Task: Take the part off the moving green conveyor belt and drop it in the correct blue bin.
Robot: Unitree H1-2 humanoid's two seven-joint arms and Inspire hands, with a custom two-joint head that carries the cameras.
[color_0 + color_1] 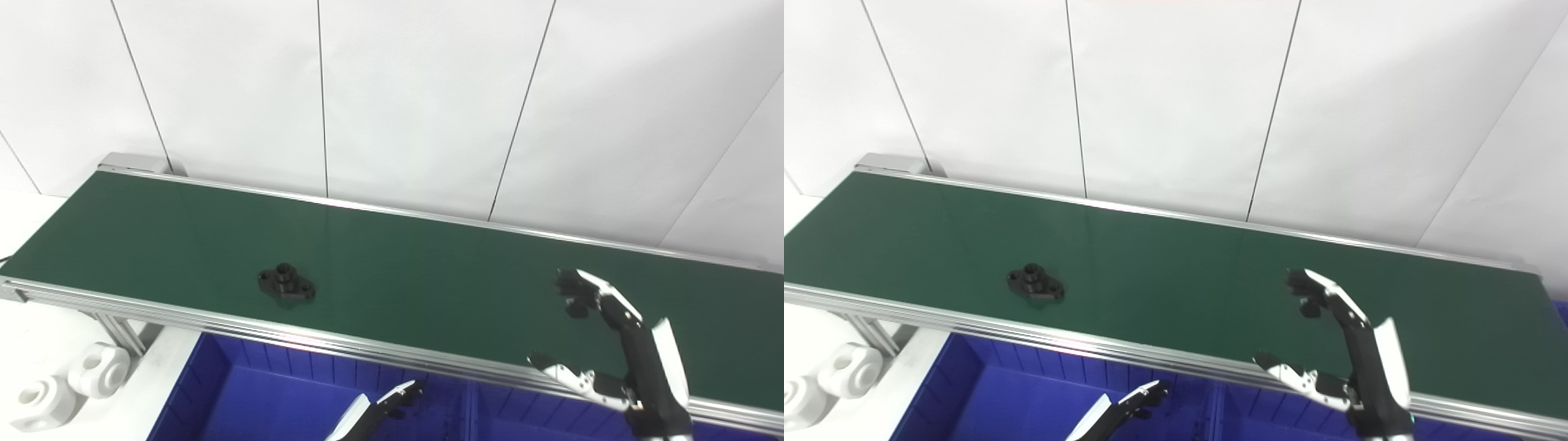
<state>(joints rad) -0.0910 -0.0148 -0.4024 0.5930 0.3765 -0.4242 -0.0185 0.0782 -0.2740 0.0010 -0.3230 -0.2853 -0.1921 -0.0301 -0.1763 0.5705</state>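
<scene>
A small black flanged part (pixel 286 284) lies on the green conveyor belt (pixel 398 269), left of its middle and near the front rail. My right hand (pixel 603 343) is open and empty, raised over the right part of the belt, far to the right of the black part. My left hand (pixel 383 410) shows its fingers and part of its back at the bottom edge, low over the blue bin (pixel 269 392); its fingers look apart and hold nothing that I can see. The black part also shows in the right eye view (pixel 1035 283).
Two blue bins sit below the belt's front rail, split by a divider (pixel 468 410). Two white parts (pixel 67 383) lie on the white table at bottom left. A white panelled wall stands behind the belt. The belt's aluminium rail (pixel 367 349) runs between my left hand and the belt.
</scene>
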